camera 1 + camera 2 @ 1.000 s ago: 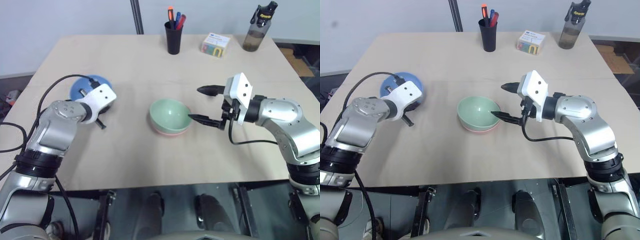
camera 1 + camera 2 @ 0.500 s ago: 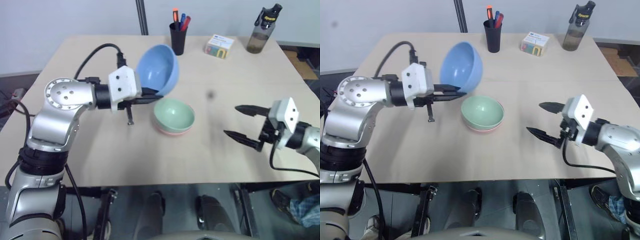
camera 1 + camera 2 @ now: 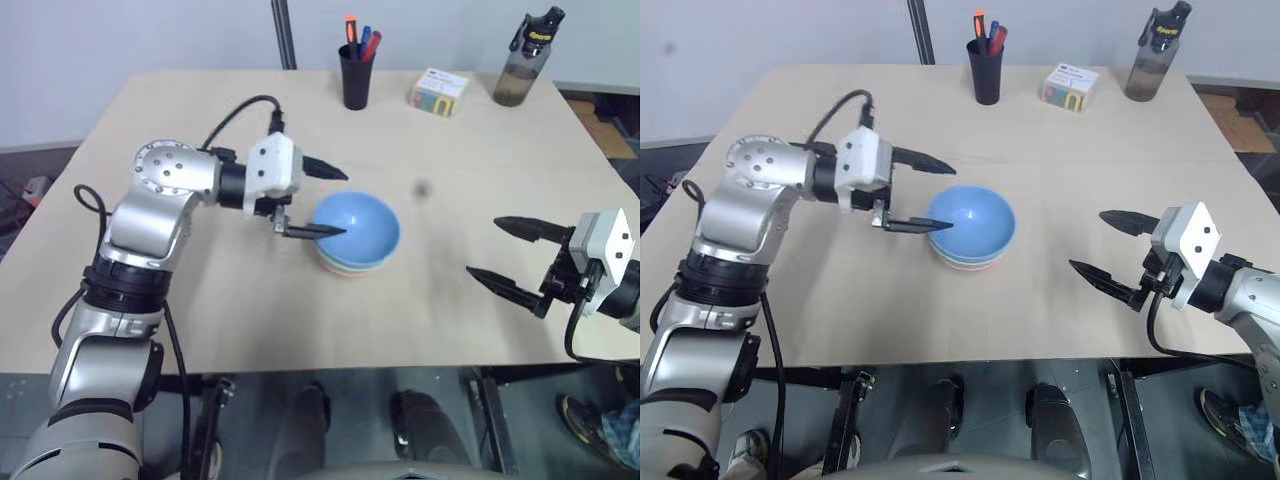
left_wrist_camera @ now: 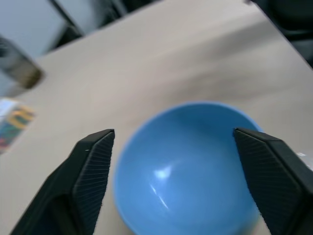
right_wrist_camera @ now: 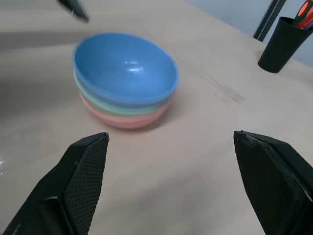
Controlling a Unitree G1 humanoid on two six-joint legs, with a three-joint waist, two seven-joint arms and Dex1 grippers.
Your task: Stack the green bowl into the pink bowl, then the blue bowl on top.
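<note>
Item: blue bowl [image 3: 358, 226], nested atop green bowl [image 5: 102, 105] and pink bowl [image 5: 122, 119], mid-bench [image 3: 200, 300]. Your left end effector [image 3: 325, 202] straddles its rim, fingers spread, released; right end effector [image 3: 512, 256] stands clear, agape.

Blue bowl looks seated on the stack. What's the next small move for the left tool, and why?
Probably draw the left tool straight back from the stack. The blue bowl sits nested in the green bowl, which sits in the pink bowl, and the tool's jaws stand open with one fingertip close by the blue rim. Retreating level should avoid nudging the stack.
</note>
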